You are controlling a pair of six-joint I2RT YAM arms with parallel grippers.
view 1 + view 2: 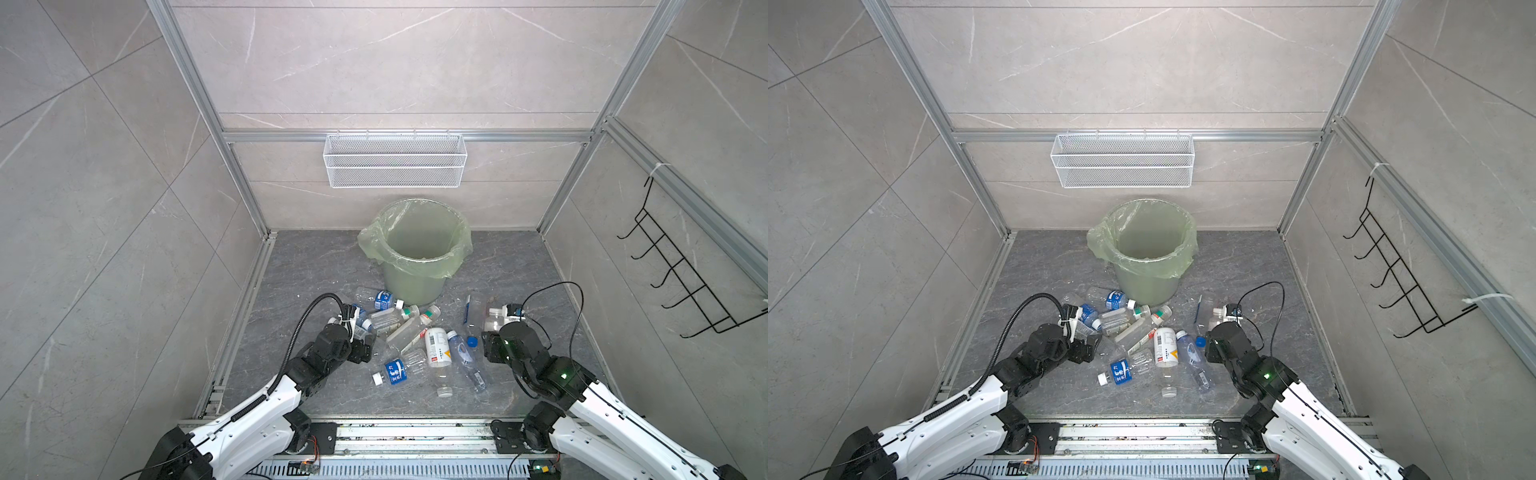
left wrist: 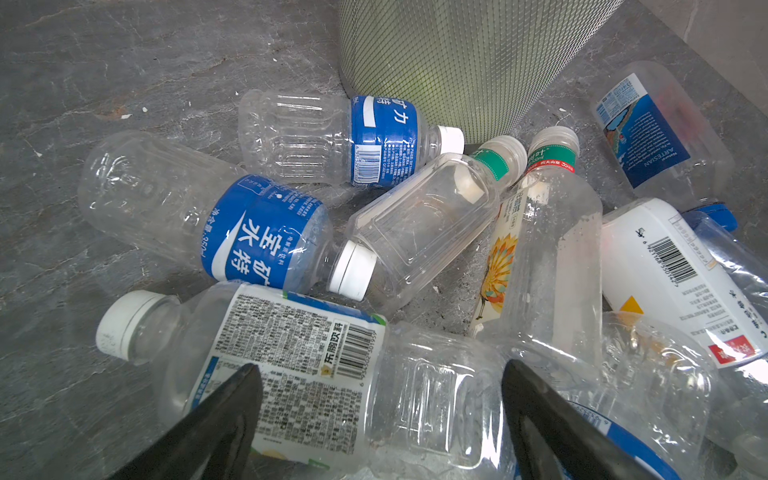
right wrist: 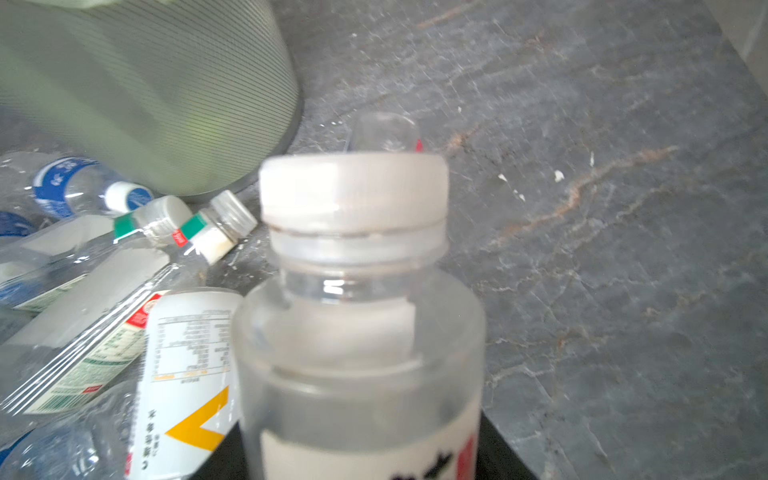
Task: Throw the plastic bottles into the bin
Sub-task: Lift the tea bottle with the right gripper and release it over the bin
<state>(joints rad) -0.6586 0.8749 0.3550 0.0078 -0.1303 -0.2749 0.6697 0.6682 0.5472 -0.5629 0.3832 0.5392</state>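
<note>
Clear bottles (image 1: 437, 347) strewn before upright bin (image 1: 409, 286)

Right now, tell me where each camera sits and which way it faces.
Top views: high above the robot's base, looking down and forward at the bin and bottles; left arm and right arm show.
Left wrist: low over the bottles, facing the bin; open left gripper shows.
Right wrist: close behind the white-capped bottle in the right gripper, bin beyond.
Shared: both wrist views show the opaque white bottle.
</note>
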